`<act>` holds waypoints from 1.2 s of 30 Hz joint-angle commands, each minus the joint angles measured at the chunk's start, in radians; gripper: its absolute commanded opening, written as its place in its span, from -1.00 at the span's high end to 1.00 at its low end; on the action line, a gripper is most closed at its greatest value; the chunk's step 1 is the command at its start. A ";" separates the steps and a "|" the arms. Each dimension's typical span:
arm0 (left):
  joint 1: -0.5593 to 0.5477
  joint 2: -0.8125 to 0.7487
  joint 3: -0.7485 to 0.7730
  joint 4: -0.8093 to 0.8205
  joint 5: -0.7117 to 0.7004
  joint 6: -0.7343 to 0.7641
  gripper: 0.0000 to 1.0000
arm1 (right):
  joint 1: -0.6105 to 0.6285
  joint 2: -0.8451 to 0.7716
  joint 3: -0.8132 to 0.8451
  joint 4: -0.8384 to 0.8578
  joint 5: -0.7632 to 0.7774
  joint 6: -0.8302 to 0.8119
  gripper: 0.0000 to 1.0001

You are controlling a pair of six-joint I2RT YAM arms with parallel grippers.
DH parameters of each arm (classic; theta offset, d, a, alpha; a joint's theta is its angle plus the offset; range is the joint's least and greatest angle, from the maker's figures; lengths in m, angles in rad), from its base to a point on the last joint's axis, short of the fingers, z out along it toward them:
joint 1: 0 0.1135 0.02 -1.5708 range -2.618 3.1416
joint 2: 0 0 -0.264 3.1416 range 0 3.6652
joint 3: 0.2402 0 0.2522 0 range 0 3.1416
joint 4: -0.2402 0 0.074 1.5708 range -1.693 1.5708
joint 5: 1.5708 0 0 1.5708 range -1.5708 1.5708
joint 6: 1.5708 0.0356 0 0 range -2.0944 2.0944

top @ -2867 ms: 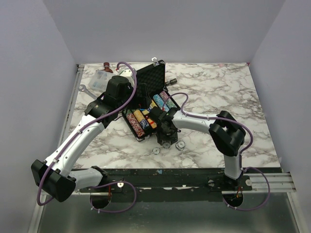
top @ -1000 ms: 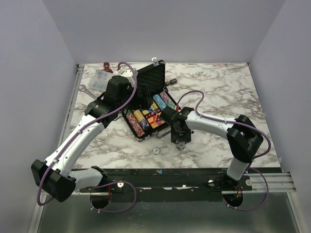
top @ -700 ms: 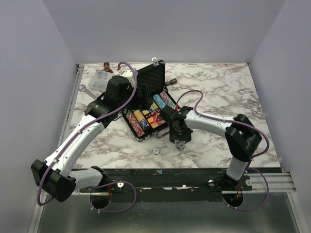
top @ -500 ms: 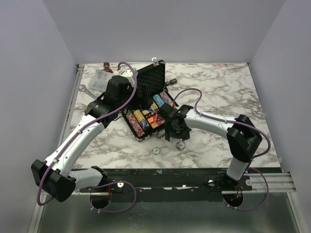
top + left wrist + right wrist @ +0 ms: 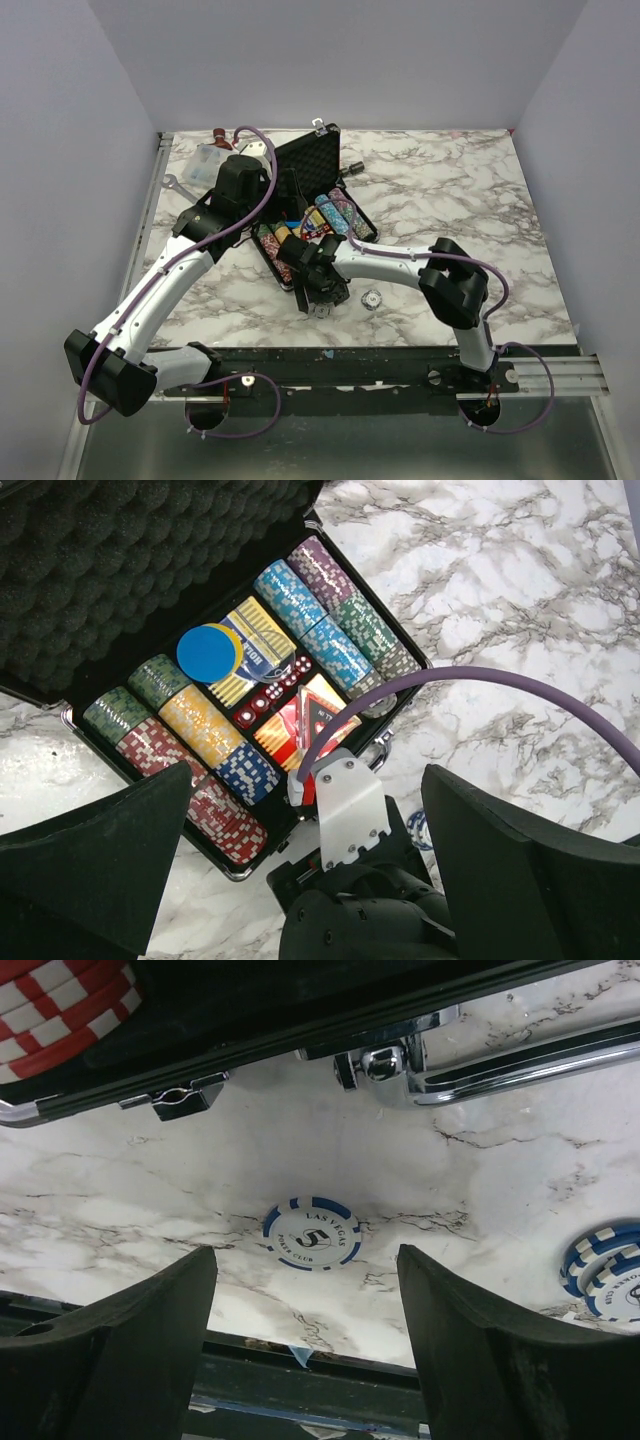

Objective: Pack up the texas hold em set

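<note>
Swinging left off the stacked chips (image 5: 372, 297), the right gripper (image 5: 318, 290) now hangs before the open briefcase (image 5: 305, 160). Left wrist: the left gripper (image 5: 310, 850) gapes above the chip rows (image 5: 215, 755). Right wrist: a lone blue-white chip (image 5: 311, 1233) lies on the tabletop (image 5: 150, 1180), centred between open jaws.

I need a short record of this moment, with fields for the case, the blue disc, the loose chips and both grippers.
case: black briefcase open on the table, lid up, chip rows inside
blue disc: blue disc lies on a card box in the case
loose chips: single chip on the table in front of the case; small stack apart from it
left gripper: left gripper open, above the case, empty
right gripper: right gripper open, around the single chip, not closed on it
</note>
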 commanded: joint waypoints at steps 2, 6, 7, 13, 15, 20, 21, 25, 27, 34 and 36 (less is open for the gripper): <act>0.003 -0.020 0.031 -0.013 -0.026 -0.011 -0.93 | -0.004 0.031 0.041 -0.008 -0.024 -0.003 -0.51; 0.003 -0.020 0.032 -0.014 -0.029 -0.010 -0.93 | -0.001 0.048 0.043 -0.011 -0.022 0.012 -0.42; 0.003 -0.021 0.032 -0.014 -0.026 -0.010 -0.93 | -0.001 0.056 0.045 -0.020 -0.019 0.014 -0.37; 0.003 -0.019 0.032 -0.013 -0.017 -0.008 -0.93 | 0.002 0.072 0.051 -0.045 0.000 0.022 -0.24; 0.003 -0.017 0.033 -0.014 -0.013 -0.008 -0.93 | 0.004 0.074 0.045 -0.045 -0.002 0.024 -0.25; 0.003 -0.017 0.031 -0.012 -0.007 -0.008 -0.93 | 0.010 0.090 0.037 -0.037 -0.011 0.030 -0.23; 0.002 -0.017 0.031 -0.012 -0.009 -0.008 -0.93 | 0.011 0.092 0.034 -0.033 -0.014 0.033 -0.23; 0.003 -0.016 0.030 -0.011 0.000 -0.007 -0.93 | 0.012 0.094 0.016 -0.018 -0.024 0.039 -0.19; 0.003 -0.016 0.030 -0.009 0.001 -0.007 -0.93 | 0.011 0.085 -0.003 0.005 -0.035 0.039 -0.18; 0.003 -0.016 0.028 -0.008 0.012 -0.007 -0.93 | 0.011 0.105 -0.006 -0.007 -0.009 0.052 -0.03; 0.003 -0.016 0.028 -0.007 0.011 -0.006 -0.93 | 0.011 0.108 -0.007 -0.018 0.004 0.054 0.01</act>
